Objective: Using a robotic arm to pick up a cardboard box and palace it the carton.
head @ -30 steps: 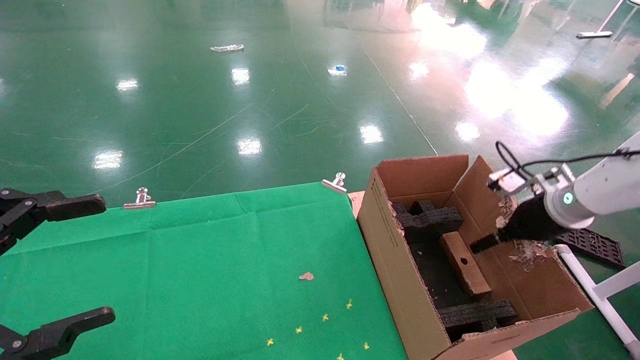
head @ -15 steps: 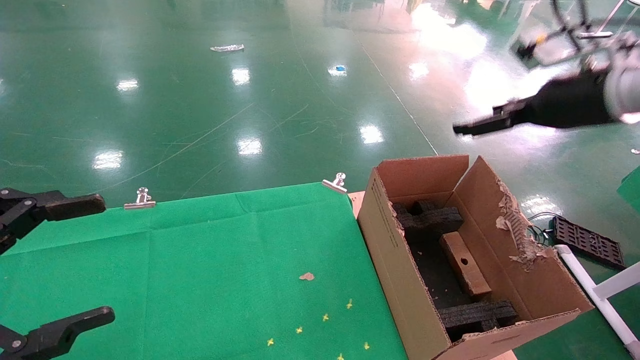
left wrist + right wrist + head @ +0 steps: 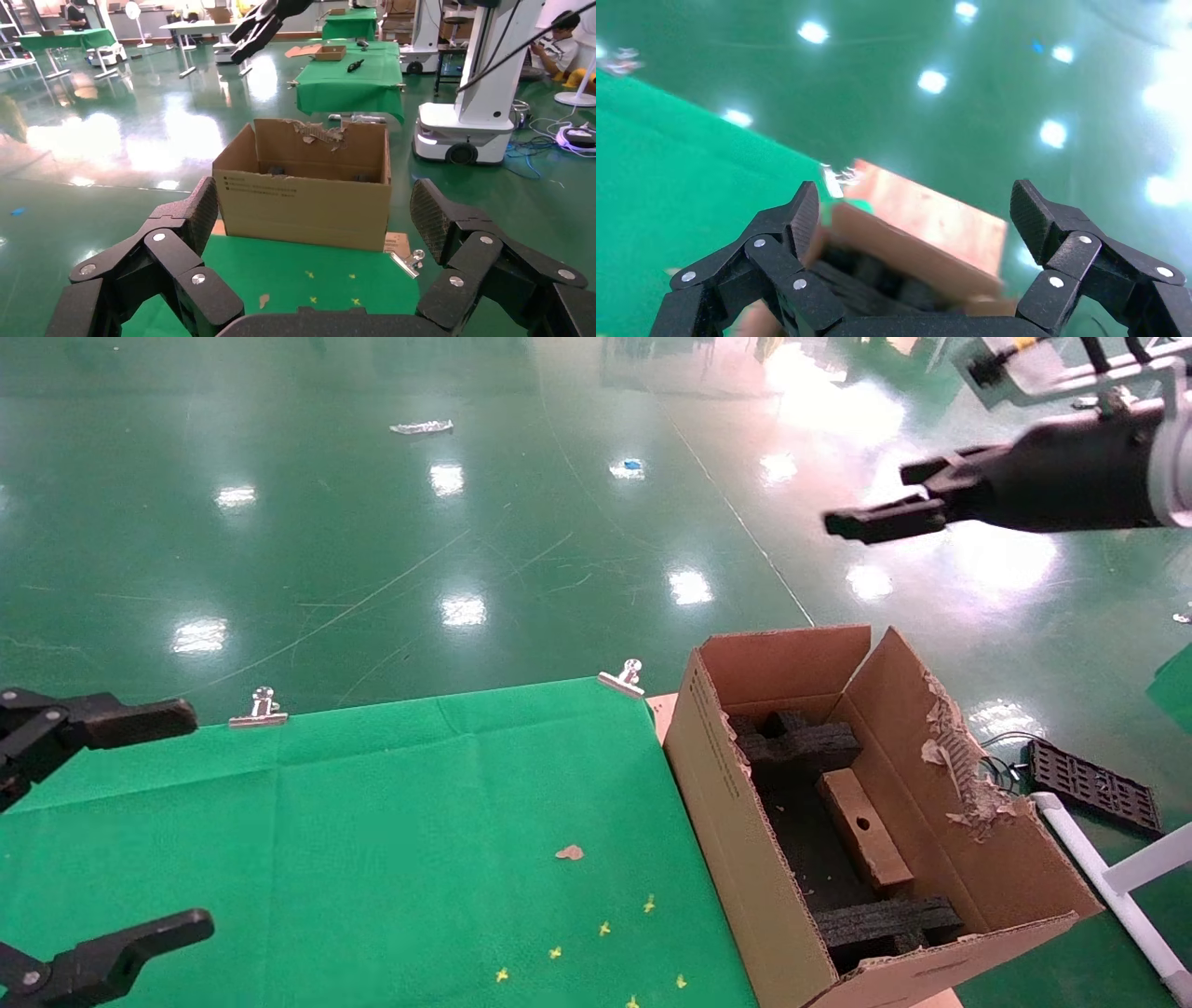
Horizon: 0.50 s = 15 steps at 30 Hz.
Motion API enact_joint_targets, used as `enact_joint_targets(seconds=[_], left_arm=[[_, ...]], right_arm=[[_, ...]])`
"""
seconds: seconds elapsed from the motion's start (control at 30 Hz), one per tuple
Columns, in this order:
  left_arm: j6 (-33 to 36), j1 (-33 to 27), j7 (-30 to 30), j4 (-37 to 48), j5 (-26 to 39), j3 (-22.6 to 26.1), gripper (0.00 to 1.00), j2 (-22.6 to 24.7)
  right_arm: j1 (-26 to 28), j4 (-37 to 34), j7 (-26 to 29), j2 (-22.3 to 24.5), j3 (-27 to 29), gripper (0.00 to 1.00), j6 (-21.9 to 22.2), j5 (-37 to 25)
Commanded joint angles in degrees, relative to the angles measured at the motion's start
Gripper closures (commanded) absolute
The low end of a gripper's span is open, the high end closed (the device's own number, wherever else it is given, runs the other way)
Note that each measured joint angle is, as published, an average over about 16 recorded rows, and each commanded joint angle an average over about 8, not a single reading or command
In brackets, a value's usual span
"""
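The cardboard box point(image 3: 864, 829), small, brown and with a round hole, lies inside the carton point(image 3: 728, 822) between black foam inserts point(image 3: 808, 744). The carton stands at the right end of the green table, one flap torn ragged point(image 3: 954, 770). The robotic arm point(image 3: 1171, 477) hangs high above the carton, well clear of it. Its right gripper point(image 3: 875, 497) is open and holds nothing. The right wrist view has the right gripper point(image 3: 916, 210) open over the blurred carton point(image 3: 926, 232). My left gripper point(image 3: 198, 819) stays open at the table's left edge, facing the carton point(image 3: 302, 203).
A green cloth point(image 3: 372, 822) covers the table, held by metal clips point(image 3: 260, 708) point(image 3: 624, 680). A cardboard scrap point(image 3: 569, 851) and yellow crosses point(image 3: 605, 928) lie on it. Right of the carton are a black tray point(image 3: 1094, 786) and a white pipe frame point(image 3: 1113, 887).
The right gripper has left the cardboard box in the carton and risen from inside it to high above it. The left gripper has not moved.
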Motion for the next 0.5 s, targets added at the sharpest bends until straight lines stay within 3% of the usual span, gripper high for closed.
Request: enact_joint_targets(seconds=[0.03, 0.5], left_arm=[[0.00, -0.01, 0.01, 0.01, 0.00, 0.01, 0.00, 0.00], [0.00, -0.03, 0.03, 0.03, -0.03, 0.05, 0.00, -0.01]], right_arm=[[-1.59, 0.52, -0.99, -0.24, 1.80, 0.00, -0.63, 0.83], [-17.53, 4.43, -10.55, -3.13, 18.64, 0.00, -7.15, 8.79]])
